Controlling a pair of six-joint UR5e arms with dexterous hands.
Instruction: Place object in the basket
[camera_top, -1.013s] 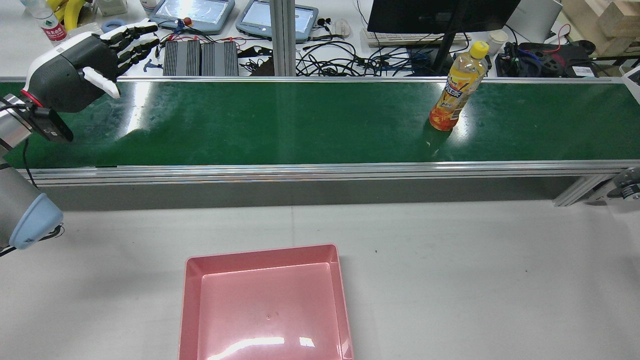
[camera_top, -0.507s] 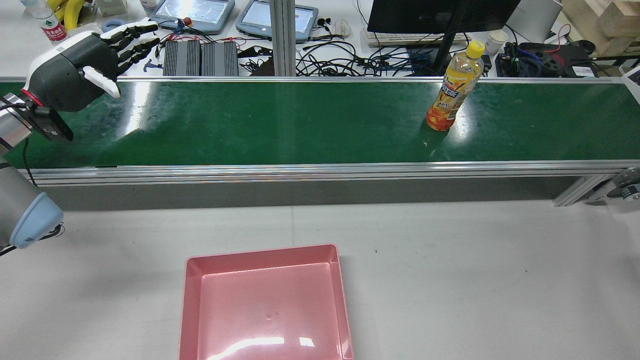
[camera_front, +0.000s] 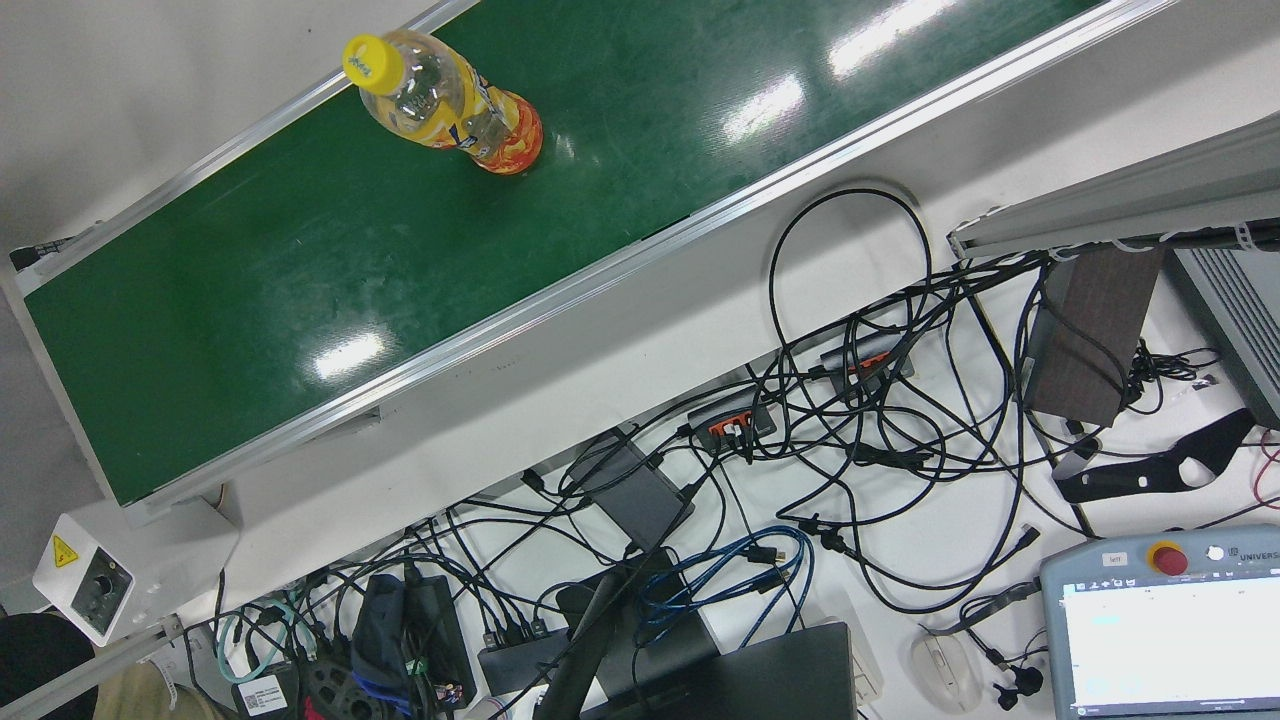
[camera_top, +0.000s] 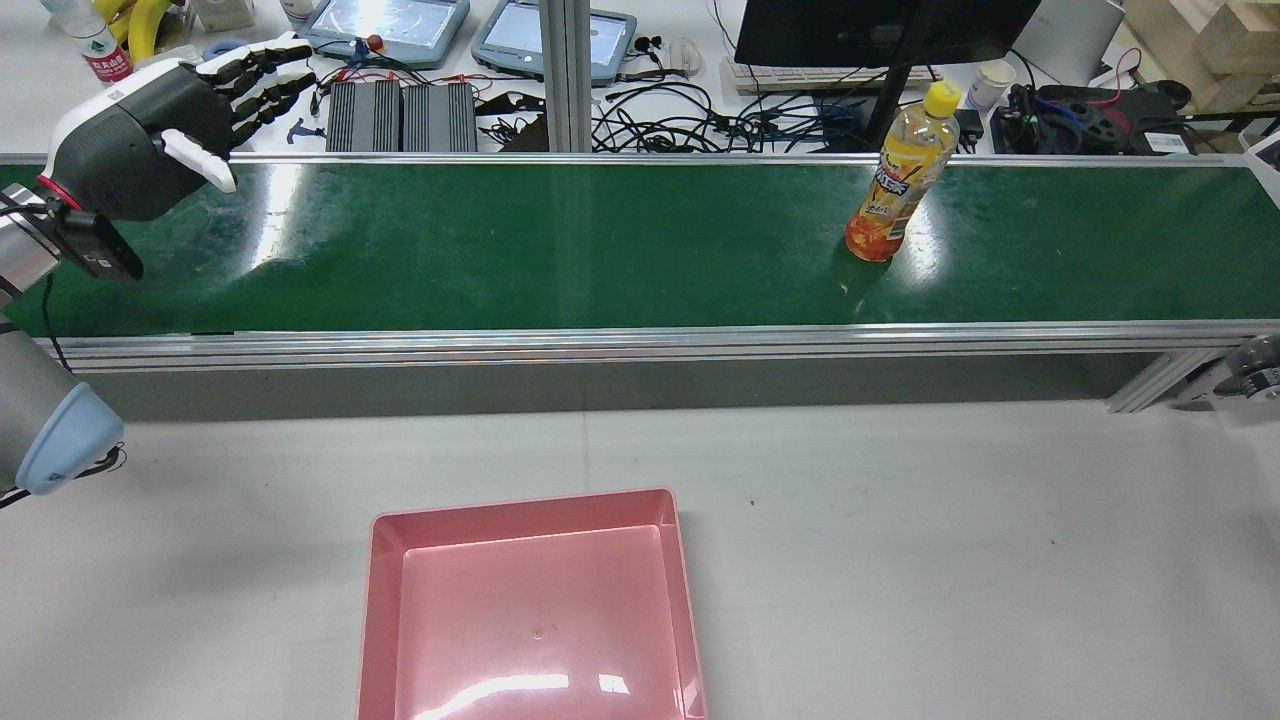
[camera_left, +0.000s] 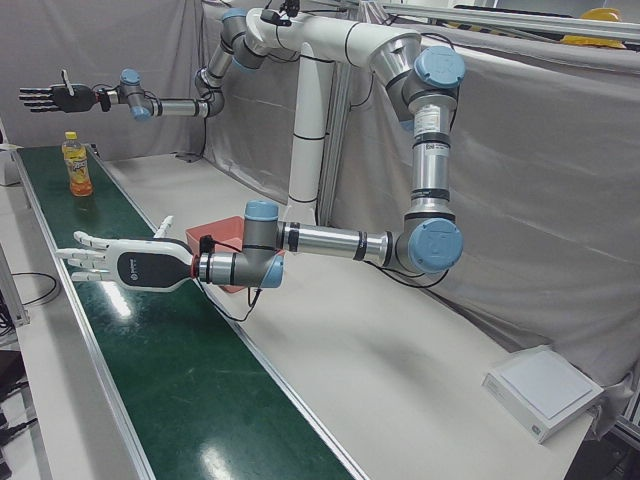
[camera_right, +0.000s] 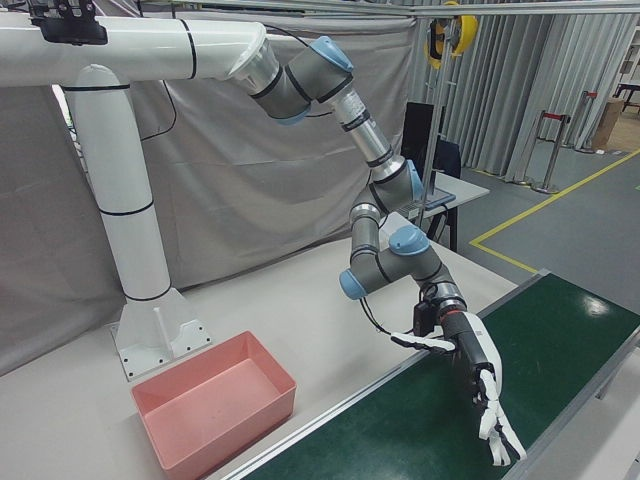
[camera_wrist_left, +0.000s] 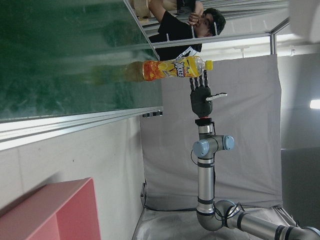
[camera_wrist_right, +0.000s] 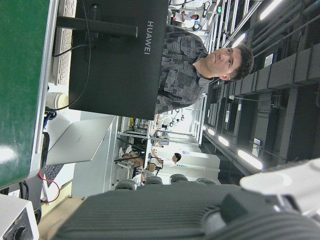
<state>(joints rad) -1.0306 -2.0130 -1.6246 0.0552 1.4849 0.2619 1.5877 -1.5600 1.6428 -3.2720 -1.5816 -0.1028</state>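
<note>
The belt (camera_top: 550, 240) is long, dark green & glossy, w/ bright lamp reflections on it, and it runs between two alu. rails. On the robot's side of it lies a flat, matt, pale grey table (camera_top: 900, 550). On the other side is a white bench full of black cables, w/ a monitor (camera_top: 880, 30) & two pendants (camera_top: 385, 25). Grey curtains (camera_left: 560, 200) hang behind the arms.

The bottle (camera_top: 895, 180) stands upright on the belt, toward the right part of the rear view and nearer to the far rail. It is clear plastic, slim & round, w/ a yellow cap, an orange label and yellow drink inside. No hand touches it.

The basket (camera_top: 520, 503) is pink plastic, square, shallow, w/ smooth shiny walls. It sits on the table before the belt, well apart from the bottle.

The left hand (camera_top: 170, 130) is dark grey w/ white parts. It hovers over the left end of the belt, fingers stretched out & apart, holding nothing. The right hand (camera_left: 50, 97) hangs high beyond the bottle, also w/ fingers spread & nothing in it.
</note>
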